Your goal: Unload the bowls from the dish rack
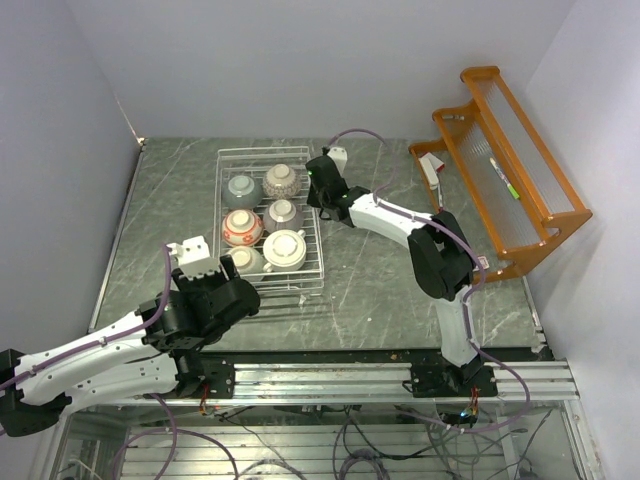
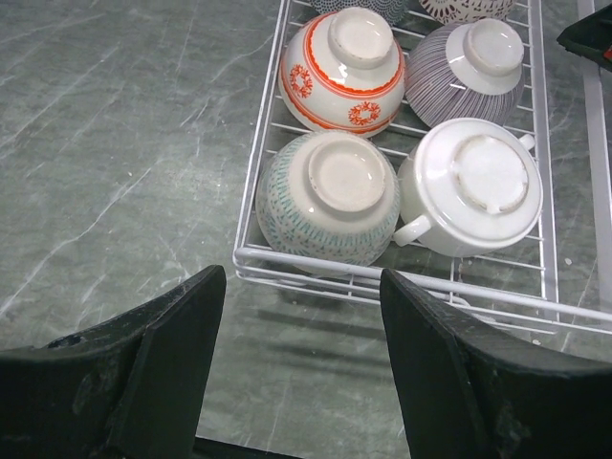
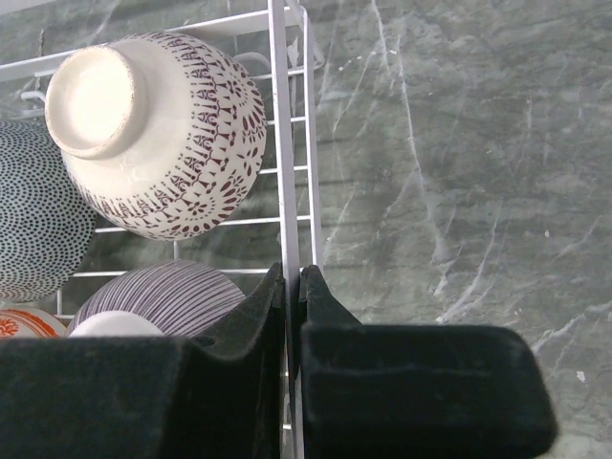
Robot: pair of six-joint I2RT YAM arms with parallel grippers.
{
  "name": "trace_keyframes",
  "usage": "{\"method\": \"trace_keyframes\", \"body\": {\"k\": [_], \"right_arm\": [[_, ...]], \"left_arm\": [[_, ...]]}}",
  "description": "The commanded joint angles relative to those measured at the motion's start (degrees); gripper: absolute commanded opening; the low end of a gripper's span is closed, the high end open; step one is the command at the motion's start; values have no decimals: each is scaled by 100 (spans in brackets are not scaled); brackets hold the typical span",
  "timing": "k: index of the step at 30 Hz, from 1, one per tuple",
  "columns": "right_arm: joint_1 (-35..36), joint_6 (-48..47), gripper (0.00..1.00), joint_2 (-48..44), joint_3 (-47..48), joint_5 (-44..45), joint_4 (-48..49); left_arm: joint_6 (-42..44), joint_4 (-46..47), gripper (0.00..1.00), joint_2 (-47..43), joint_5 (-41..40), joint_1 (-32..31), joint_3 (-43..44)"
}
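Note:
The white wire dish rack [image 1: 219, 190] sits at the table's back left and holds several upside-down bowls. Nearest my left gripper are a green-speckled bowl [image 2: 330, 196] and a cream bowl with a handle [image 2: 473, 186]. Behind them are a red-orange patterned bowl [image 2: 342, 67] and a striped bowl [image 2: 469, 62]. My left gripper [image 2: 301, 287] is open and empty, just outside the rack's near rim [image 2: 411, 287]; it also shows in the top view [image 1: 238, 290]. My right gripper [image 3: 292, 277] is shut on the rack's right rim wire [image 3: 280, 143], beside a maroon-patterned bowl [image 3: 153, 134]; the top view [image 1: 318, 195] shows it too.
An orange wooden shelf rack [image 1: 510, 180] stands at the back right with a pen [image 1: 503, 177] on it. A small white and red object [image 1: 432, 170] lies beside it. Walls close the table at the back and both sides.

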Motion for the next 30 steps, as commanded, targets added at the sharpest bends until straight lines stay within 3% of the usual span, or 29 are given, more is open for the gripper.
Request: {"method": "trace_keyframes", "body": {"k": [1, 11, 30], "right_arm": [[-365, 443, 0, -99, 20, 487, -254], [-314, 1183, 0, 103, 212, 524, -219], [111, 1379, 0, 946, 1325, 753, -307]], "left_arm": [[64, 252, 76, 53, -270, -25, -28], [55, 380, 77, 178, -171, -25, -35], [191, 712, 77, 111, -25, -25, -283]]}}
